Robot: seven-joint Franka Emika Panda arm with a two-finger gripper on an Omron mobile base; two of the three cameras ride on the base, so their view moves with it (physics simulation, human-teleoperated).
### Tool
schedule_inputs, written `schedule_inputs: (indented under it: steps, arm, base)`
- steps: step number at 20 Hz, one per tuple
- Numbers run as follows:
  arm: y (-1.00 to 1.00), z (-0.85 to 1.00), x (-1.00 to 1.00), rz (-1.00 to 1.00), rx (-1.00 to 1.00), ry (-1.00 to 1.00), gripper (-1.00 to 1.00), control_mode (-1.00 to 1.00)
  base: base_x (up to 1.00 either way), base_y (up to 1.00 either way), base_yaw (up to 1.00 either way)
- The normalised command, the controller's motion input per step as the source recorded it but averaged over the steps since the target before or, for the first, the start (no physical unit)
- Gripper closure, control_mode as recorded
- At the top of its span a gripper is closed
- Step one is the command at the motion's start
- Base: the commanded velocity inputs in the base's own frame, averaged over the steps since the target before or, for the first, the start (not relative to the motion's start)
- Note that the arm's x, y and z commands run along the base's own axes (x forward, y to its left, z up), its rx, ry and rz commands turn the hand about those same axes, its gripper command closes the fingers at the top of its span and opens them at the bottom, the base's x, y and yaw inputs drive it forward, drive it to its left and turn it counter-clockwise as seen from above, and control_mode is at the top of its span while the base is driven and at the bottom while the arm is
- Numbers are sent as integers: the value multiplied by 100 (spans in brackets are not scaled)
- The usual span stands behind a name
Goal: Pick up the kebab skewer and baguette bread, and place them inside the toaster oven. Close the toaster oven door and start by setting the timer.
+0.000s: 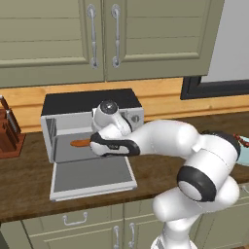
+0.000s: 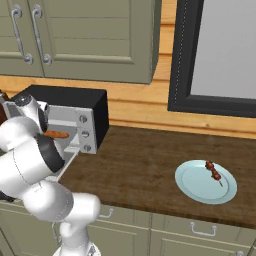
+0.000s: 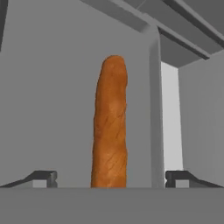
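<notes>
1. The toaster oven stands on the bench with its toaster oven door dropped flat. The arm reaches across that door into the cavity; a careless pull-back could catch the door or the frame and shove the whole oven.
2. The baguette bread lies on the oven floor, lengthwise between the hand's tips. Its long side sits towards the opening, so it may foul the door when that is shut, if it does not lie fully in.
3. The hand is spread wide, its fingers well clear of the loaf on both sides and gripping nothing. Withdrawn at a slant, one finger could drag the loaf out.
4. The kebab skewer rests on a pale blue plate, well apart to the oven's right. It is thin and may roll or slip from a poor pinch.
</notes>
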Motion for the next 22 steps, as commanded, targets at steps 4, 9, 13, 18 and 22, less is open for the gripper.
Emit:
schedule_inputs:
  steps: [4,9,13,18,22]
  arm:
    - [-48,42,-57,-19,0,9,-100,-100]
    - [-84,39,-68,-34,4,10,-100,-100]
    - [-100,38,-82,-33,7,9,-100,-100]
    - [-100,27,-82,-29,9,10,-100,-100]
    - [-100,0,-59,-25,5,12,-100,-100]
  base:
    - [0,0,0]
    - [0,0,0]
    - [0,0,0]
    - [0,0,0]
    - [0,0,0]
